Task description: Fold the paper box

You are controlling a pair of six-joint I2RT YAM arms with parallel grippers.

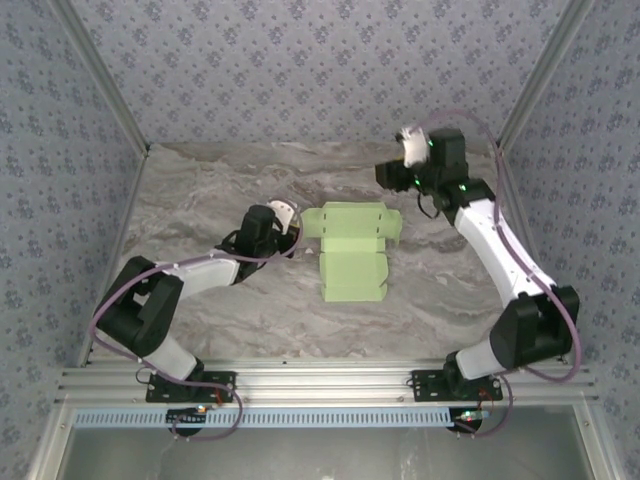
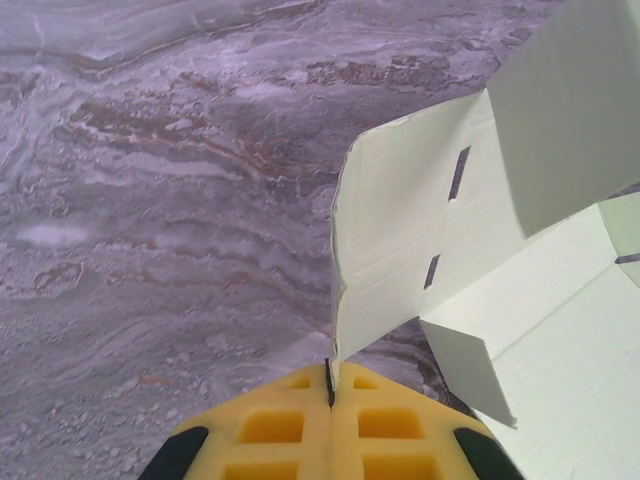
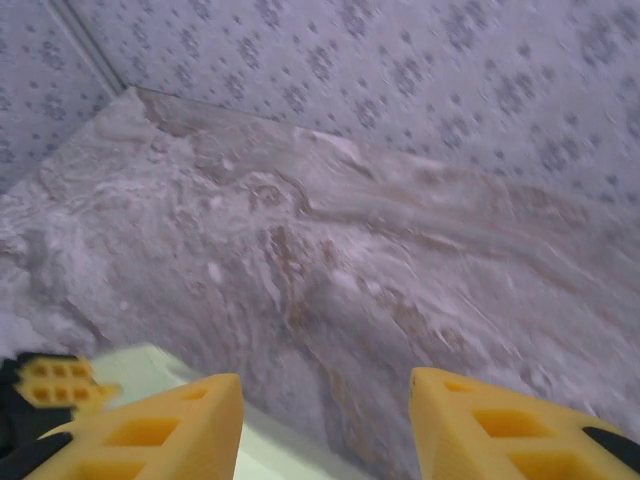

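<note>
left tool: my left tool [image 1: 296,230] [image 2: 331,378] is clamped on the paper box. In the left wrist view its yellow fingers [image 2: 275,430] press together with a thin card edge pinched in the seam between them.
right tool: my right tool [image 1: 392,176] [image 3: 325,425] has its jaws spread wide, with bare surface between the fingers [image 3: 170,430] and nothing held. It hangs off the surface.
paper box: the paper box [image 1: 352,250] [image 2: 430,250] [image 3: 150,368] is pale green card, partly folded and not closed up. It starts right at my left tool's tips and extends away from them. From above, the wide part runs across at the level of my left tool, and one long panel reaches back toward the arm bases.
flap: the pinched flap stands up off the surface, tilted, with two dark slots cut in it. Another panel rises beyond it, at the top right of the left wrist view.
box vs right tool: the box's far corner is near my right tool, below and to the side, and apart from it. In the right wrist view the card shows past the left-hand finger.
surface: grey marbled surface [image 1: 200,180] [image 2: 150,200] [image 3: 350,250] lies under both tools.
walls: patterned walls [image 1: 300,60] [image 3: 450,60] stand beyond my right tool.
</note>
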